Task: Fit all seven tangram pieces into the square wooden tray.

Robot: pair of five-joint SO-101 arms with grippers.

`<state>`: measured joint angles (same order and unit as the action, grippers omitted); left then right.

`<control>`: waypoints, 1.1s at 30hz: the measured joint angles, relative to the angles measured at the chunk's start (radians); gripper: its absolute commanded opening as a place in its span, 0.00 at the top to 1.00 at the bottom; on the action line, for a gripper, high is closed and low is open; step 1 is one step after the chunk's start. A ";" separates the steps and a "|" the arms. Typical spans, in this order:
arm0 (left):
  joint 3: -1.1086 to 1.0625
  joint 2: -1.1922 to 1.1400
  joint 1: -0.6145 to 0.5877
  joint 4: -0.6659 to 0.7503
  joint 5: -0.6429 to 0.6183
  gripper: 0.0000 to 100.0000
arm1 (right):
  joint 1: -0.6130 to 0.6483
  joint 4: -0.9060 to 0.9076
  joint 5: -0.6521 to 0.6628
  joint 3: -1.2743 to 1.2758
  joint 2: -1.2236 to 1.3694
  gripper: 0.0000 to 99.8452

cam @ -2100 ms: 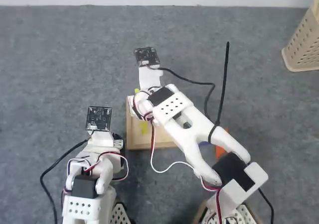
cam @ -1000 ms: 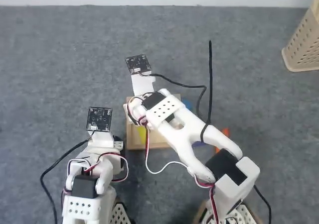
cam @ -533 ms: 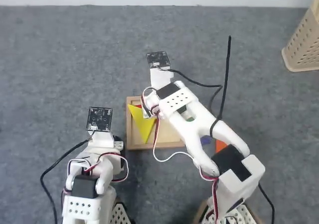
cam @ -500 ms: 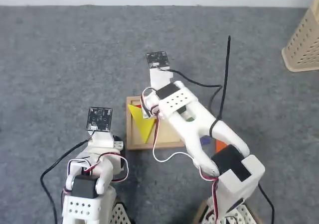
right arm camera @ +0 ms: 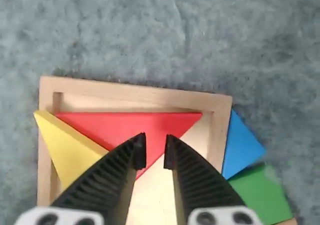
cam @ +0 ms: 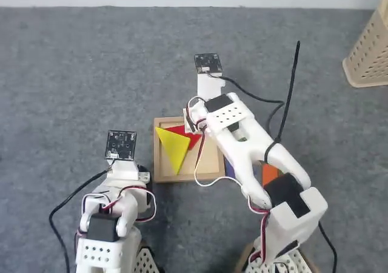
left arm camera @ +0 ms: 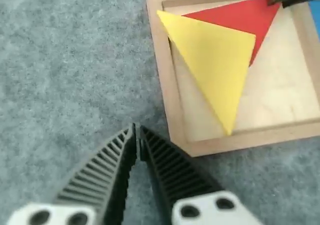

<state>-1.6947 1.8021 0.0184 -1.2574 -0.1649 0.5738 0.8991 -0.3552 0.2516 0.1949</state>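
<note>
Tray (cam: 173, 177) rt side behind right arm (cam: 248, 151).

Grey carpeted table surface (cam: 73, 73), seen from above. Near its centre lies 1 square wooden tray (cam: 156, 161), flat on the pile. Outside the tray's 3 o'clock rim, at least 4 loose pieces rest on the carpet. A blue piece (right arm camera: 241, 146) lies against the rim, with a green piece (right arm camera: 261, 197) just beside it. Towards 4 o'clock is an orange piece (cam: 270, 175), largely hidden under an arm, its shape uncertain. At 2 o'clock, at the picture's edge, stands 1 beige perforated basket (cam: 370, 48). The 2 arm bases (cam: 103, 255) stand at 6 o'clock.
</note>
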 measured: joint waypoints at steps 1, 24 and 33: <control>0.000 0.000 0.000 0.000 0.000 0.99 | 0.000 0.000 0.005 0.000 0.006 0.94; 0.000 0.000 0.000 0.000 0.000 0.99 | -0.120 -0.055 -0.012 -0.009 0.114 0.99; 0.000 0.000 0.000 0.000 0.000 0.99 | -0.089 -0.052 -0.017 -0.006 0.040 0.98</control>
<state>-1.6947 1.8021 0.0184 -1.2574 -0.1649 0.4849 0.8470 -0.3721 0.2455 0.2348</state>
